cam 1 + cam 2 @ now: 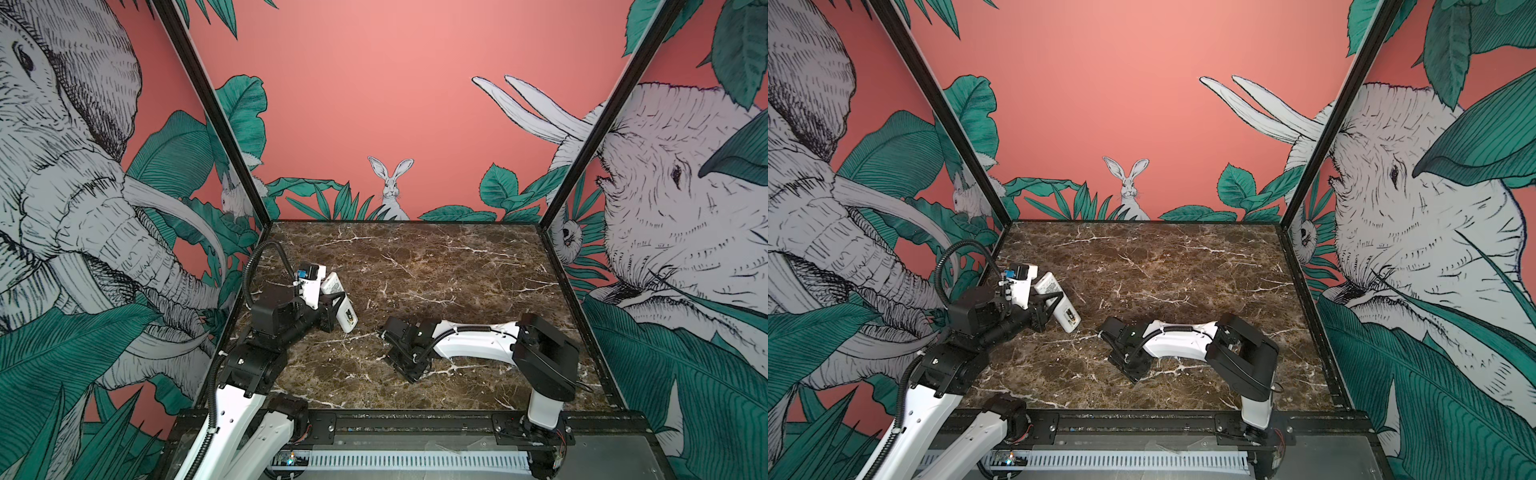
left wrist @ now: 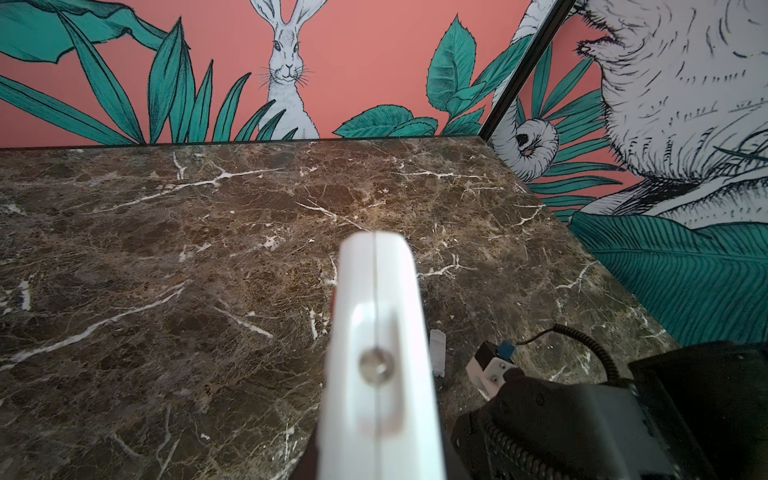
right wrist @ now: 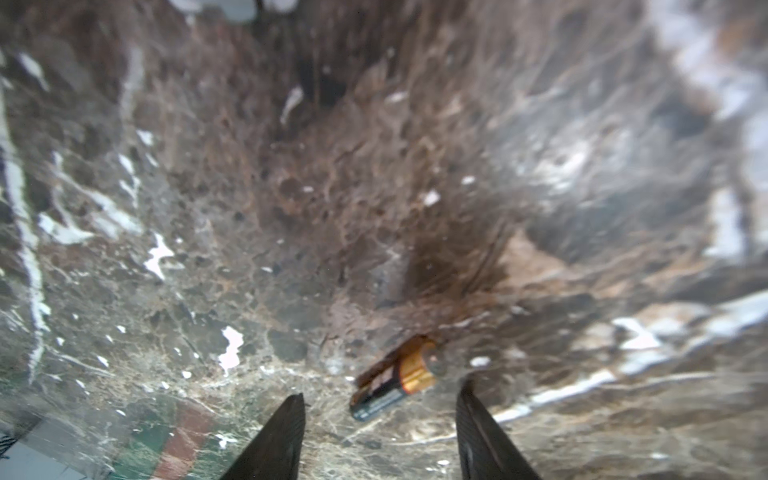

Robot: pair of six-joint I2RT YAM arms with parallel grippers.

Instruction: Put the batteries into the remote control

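While pinching the remote control point(image 1: 347, 316) at mid-length, holds it tilted over the marble table point(image 1: 436, 266) in the left gripper point(image 1: 337, 302), jaws pressed onto its sides. Cannot tell whether its battery bay holds anything. Poises the right gripper point(image 3: 381, 392) low, jaws spread, one battery point(image 3: 392, 380) lying between the fingertips, touching neither.

Remote control point(image 1: 345, 313) and battery point(image 3: 394, 379)
The white bar is held tilted over the marble table point(image 1: 436, 270); the black-gold cylinder is laid flat on it.
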